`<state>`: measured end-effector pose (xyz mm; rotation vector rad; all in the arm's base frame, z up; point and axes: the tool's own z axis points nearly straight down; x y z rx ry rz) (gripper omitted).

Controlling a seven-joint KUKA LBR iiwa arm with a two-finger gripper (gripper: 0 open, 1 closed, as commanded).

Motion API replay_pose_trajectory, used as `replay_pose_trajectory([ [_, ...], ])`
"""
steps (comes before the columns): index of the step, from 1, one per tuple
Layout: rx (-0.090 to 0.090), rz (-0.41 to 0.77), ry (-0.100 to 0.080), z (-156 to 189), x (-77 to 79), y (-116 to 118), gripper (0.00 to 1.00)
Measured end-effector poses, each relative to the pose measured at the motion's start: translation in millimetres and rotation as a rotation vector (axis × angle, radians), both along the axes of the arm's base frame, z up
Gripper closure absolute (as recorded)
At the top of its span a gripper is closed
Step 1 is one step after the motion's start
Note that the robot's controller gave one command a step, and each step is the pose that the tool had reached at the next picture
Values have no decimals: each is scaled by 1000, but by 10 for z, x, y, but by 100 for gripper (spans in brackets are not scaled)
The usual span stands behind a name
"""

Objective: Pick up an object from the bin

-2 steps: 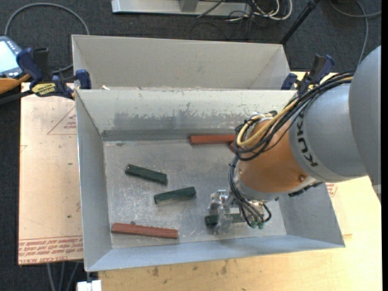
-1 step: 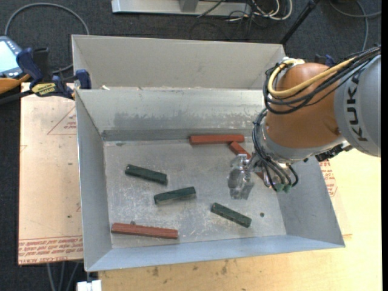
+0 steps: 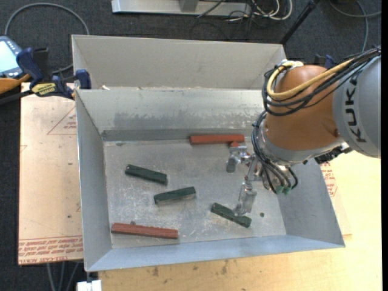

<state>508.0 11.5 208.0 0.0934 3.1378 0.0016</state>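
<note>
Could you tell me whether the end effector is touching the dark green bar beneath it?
Cannot tell: in the camera view the end effector overlaps the dark green bar at its right end, hiding any contact or gap.

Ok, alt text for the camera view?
The gripper is down at a green bar near the bin's front right. A second green bar and a third lie mid-floor; one red bar is at the back wall, another front left.

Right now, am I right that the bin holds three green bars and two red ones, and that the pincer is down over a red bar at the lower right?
Not quite: the camera view shows the pincer down over a green bar at the lower right, not a red one. The rest of your statement holds.
</note>
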Motion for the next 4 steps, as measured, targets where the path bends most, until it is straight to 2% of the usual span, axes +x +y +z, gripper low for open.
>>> replay_pose_trajectory([
  [1, 1, 419, 5, -1099, 68, 902, 0],
  [2, 3, 483, -12, -1361, -151, 1867, 0],
  [3, -4, 359, -6, -1037, 354, 1115, 0],
  [4, 1, 157, -2, -1376, 823, 1003, 0],
])
